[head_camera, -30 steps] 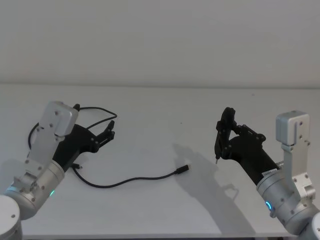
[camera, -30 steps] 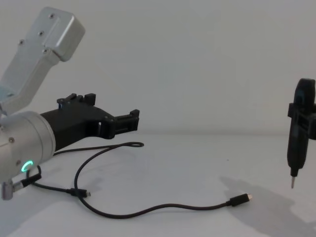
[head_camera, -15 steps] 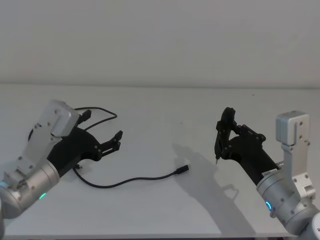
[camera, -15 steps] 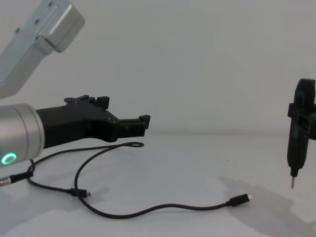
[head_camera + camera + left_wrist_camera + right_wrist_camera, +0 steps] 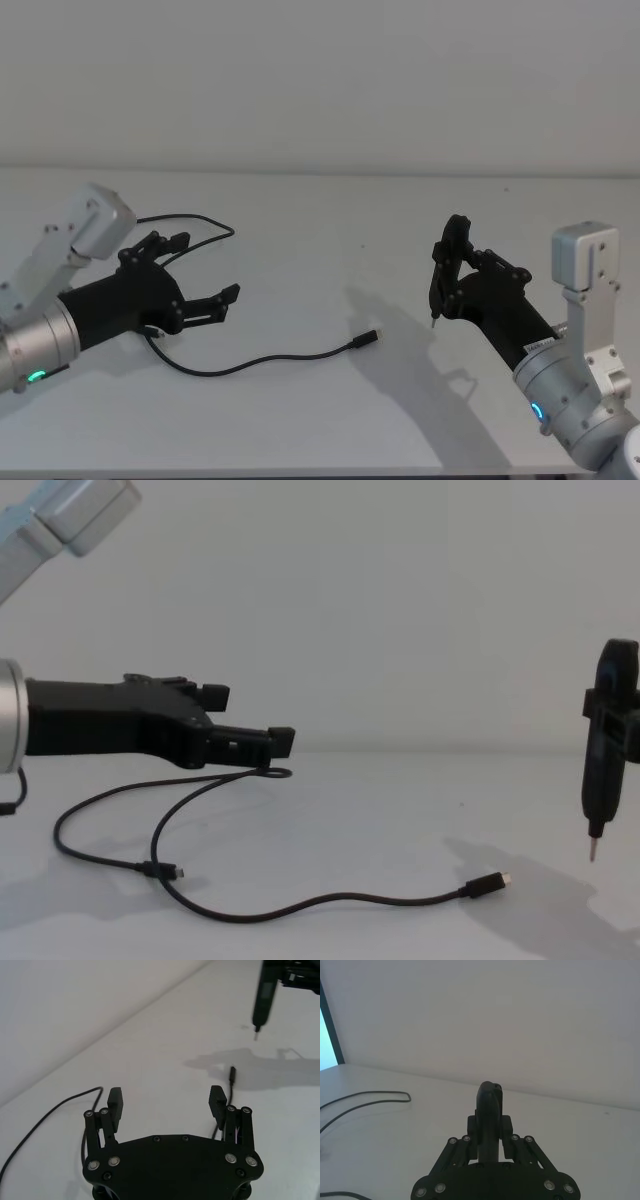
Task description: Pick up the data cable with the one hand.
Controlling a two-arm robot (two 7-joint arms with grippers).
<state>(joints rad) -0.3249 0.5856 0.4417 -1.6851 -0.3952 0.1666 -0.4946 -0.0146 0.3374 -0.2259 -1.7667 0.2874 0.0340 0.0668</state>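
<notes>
Cable: the data cable point(image 5: 290, 357) lies flat on the white worktop point(image 5: 300, 230), in the lower left-centre of the head view, in loose curves.
Plug: the plug point(image 5: 368, 336) with its silver tip is the end of the cable nearest the frame's centre, pointing toward the right side; in the chest view it sits at lower right of centre point(image 5: 487, 884).
Far loop: one bend of the cable reaches back to the upper left of the head view, behind the left gripper.
Left gripper: the left gripper point(image 5: 205, 267) is at the left of the head view, above the left part of the cable and pointing toward the centre.
Left fingers: they are spread wide apart and hold nothing; in the left wrist view point(image 5: 165, 1100) bare worktop shows between them, with the plug farther off beside one finger.
Contact: in the chest view the lower fingertip is just above the far loop; whether it touches, I cannot tell.
Right gripper: the right gripper point(image 5: 450, 275) is at the right of the head view, well apart from the cable.
Right fingers: they are closed around a slim dark tool point(image 5: 610, 750), upright, with its pointed tip down and above the worktop.
</notes>
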